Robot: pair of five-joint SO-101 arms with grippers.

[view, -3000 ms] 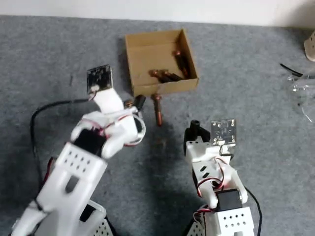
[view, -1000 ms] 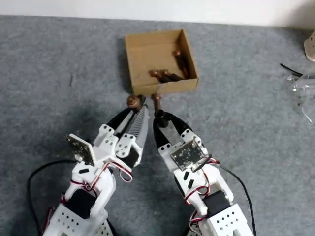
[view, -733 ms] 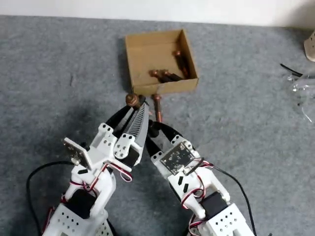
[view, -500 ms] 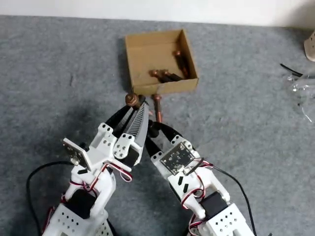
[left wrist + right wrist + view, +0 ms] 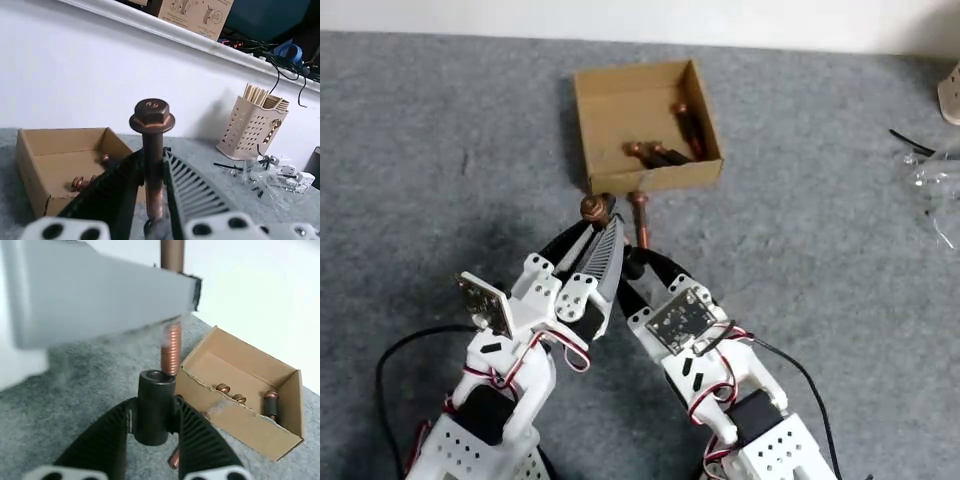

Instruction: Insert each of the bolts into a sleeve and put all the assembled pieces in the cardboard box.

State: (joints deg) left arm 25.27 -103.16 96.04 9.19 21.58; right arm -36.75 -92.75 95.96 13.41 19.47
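My left gripper [image 5: 596,224] is shut on a copper bolt [image 5: 597,209], which stands head up between its fingers [image 5: 152,160]. Right beside it my right gripper [image 5: 632,263] is shut on a black sleeve [image 5: 154,407], held upright with its hole facing up. The bolt's threaded end [image 5: 171,354] hangs just above the sleeve's rim, slightly off its hole. The cardboard box [image 5: 603,95] lies just beyond both grippers and holds some assembled pieces [image 5: 657,154]. Another bolt [image 5: 640,222] lies on the carpet against the box's near wall.
A cream perforated holder [image 5: 252,129] stands far off to the right, with cables and clear plastic bits [image 5: 926,170] near it. Grey carpet stretches open to the left of the box and to the right of the arms.
Both arms have swung in from apart until their grippers met in front of the box. In the last half second the left gripper shifted the bolt slightly right, toward the sleeve.
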